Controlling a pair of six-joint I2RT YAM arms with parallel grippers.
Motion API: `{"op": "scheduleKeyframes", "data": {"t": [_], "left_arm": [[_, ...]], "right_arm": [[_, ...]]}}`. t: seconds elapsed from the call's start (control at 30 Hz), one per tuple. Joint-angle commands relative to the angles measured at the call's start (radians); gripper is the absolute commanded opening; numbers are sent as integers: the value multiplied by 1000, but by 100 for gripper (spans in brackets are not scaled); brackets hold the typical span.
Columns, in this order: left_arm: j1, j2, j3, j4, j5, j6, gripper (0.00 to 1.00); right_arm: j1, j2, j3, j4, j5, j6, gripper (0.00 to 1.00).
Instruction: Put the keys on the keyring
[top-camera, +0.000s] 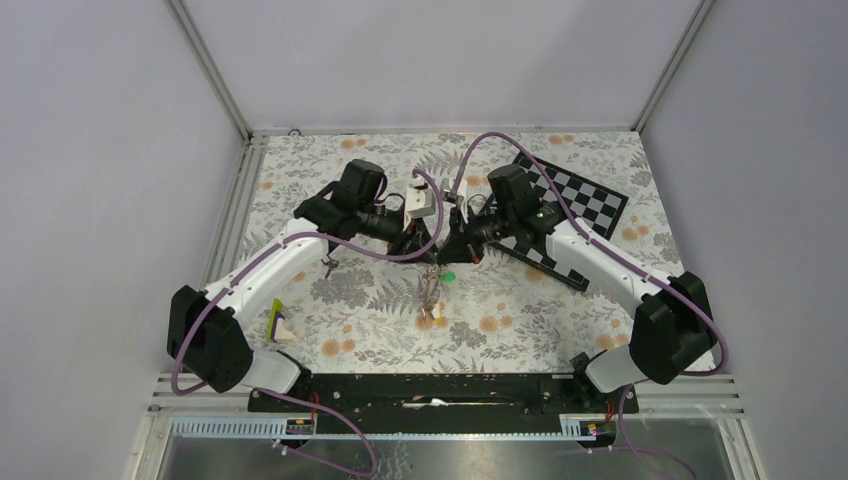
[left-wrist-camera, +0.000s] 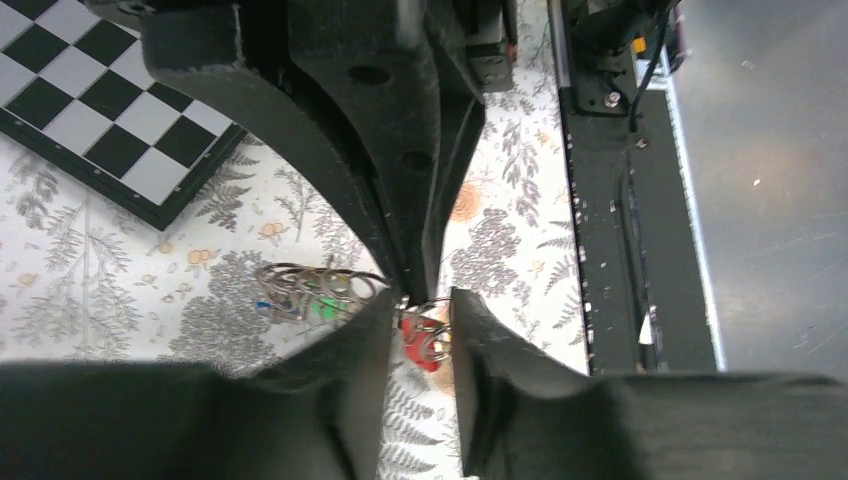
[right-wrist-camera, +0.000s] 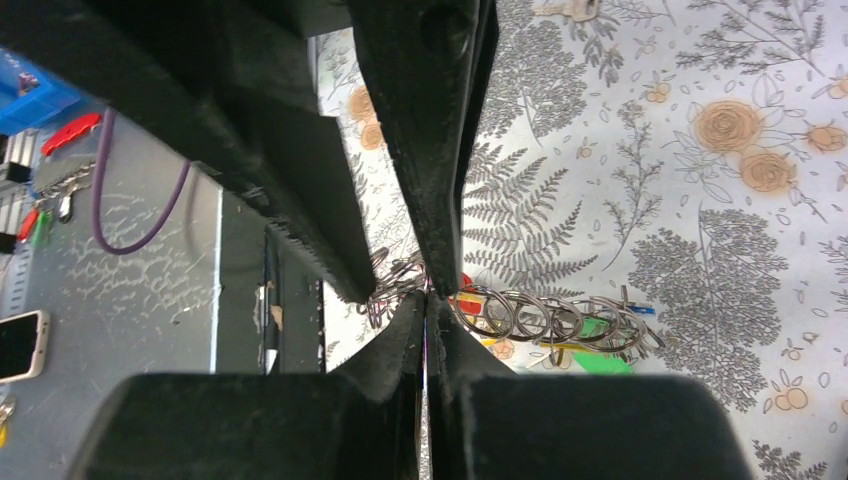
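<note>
A chain of thin wire rings (top-camera: 432, 290) with small keys on it hangs between my two grippers above the floral cloth. A green key head (top-camera: 447, 276) shows on it. In the left wrist view, my left gripper (left-wrist-camera: 422, 300) has a wire ring spanning its narrow gap, with a red key head (left-wrist-camera: 420, 340) behind. The rest of the chain (left-wrist-camera: 310, 290) trails left. My right gripper (right-wrist-camera: 427, 300) is shut on a ring edge, and the chain (right-wrist-camera: 540, 318) with green, yellow and blue heads trails right. The two grippers meet tip to tip (top-camera: 440, 245). The broad flat keyring is out of view.
A black-and-white chequered board (top-camera: 580, 200) lies at the back right. White camera mounts sit on the grippers. A loose key (top-camera: 328, 263) lies left of centre. A yellow and white object (top-camera: 278, 325) lies by the left arm's base.
</note>
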Motion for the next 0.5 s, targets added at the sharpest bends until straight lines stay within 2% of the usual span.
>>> {"op": "scheduleKeyframes", "data": {"t": [0.0,0.17,0.23,0.47], "left_arm": [[11,-47,-12,30,19,30,41],[46,-76,-43,30,46,30,73],[59,-85,-54,34,61,28,80],[92,-80,-105,77,93,20,82]], "right_arm": [[5,-51,-2,104,22,32,0],[-13,-68,-23,126,23,44,0],[-20,-74,-29,125,22,42,0],[-35,-88,-40,127,-7,39,0]]}}
